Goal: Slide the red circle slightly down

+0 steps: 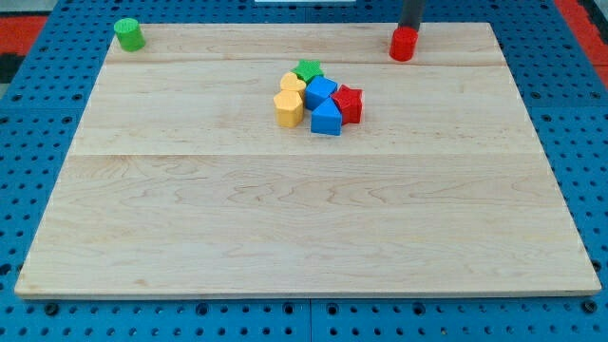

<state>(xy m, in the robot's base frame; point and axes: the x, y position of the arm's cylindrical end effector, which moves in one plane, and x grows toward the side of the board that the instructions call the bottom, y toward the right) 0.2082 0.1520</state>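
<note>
The red circle [403, 44] stands near the board's top edge, right of the middle. My dark rod comes down from the view's top right behind it. My tip [409, 28] sits at the red circle's top side, touching or nearly touching it. A cluster of blocks lies near the board's middle top: a green star [307, 69], a yellow heart [293, 85], a yellow hexagon [288, 109], a blue block [320, 92], a blue block [327, 119] and a red star [349, 103].
A green circle [128, 34] stands at the board's top left corner. The wooden board [304, 228] lies on a blue pegboard surface [28, 142]. The board's top edge is just behind the red circle.
</note>
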